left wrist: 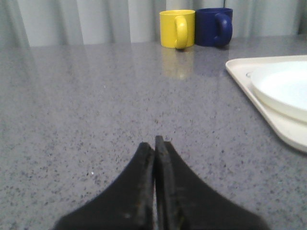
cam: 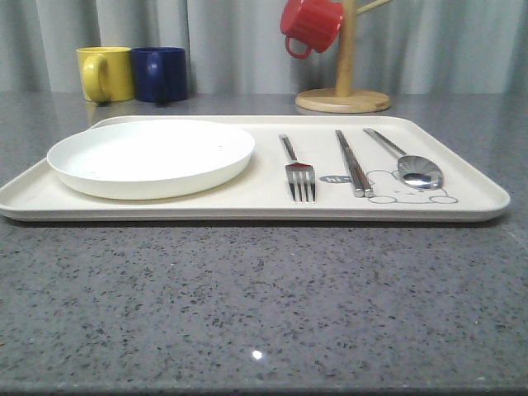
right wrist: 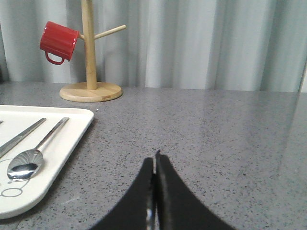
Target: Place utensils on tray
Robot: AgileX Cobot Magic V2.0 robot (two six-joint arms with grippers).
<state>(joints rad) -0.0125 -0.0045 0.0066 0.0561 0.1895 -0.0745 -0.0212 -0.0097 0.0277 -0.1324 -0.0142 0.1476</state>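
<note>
Nearest the wrist cameras were the grippers themselves. The left gripper (left wrist: 154,143) was seen with its black fingers pressed together and nothing between them, held low over the bare grey counter (left wrist: 96,120). The right gripper (right wrist: 154,160) was likewise closed on nothing, above the counter.

Outward from the left gripper, the tray (left wrist: 268,120) was found off to one side, its rim near but apart from the fingers, with the plate (left wrist: 283,88) resting in that end. Beyond the tray's far left corner stood a yellow mug (left wrist: 177,28) and a blue mug (left wrist: 214,26). Outward from the right gripper, the tray's other end was met, and just inside its rim lay the spoon (right wrist: 29,160), with the chopsticks (right wrist: 19,139) beside it further in.

In the front view, the fork (cam: 297,172), chopsticks and spoon were all seen flat on the tray's right half, well apart from the plate, their long axes running from the tray's near edge toward its far edge, roughly parallel. A mug stand (cam: 342,91) with a red mug (cam: 309,25) stood behind the tray.

The task was judged done, since no utensil was left on the counter. Were any piece to be adjusted, the right arm would be judged the nearer, the spoon lying closest to it.
</note>
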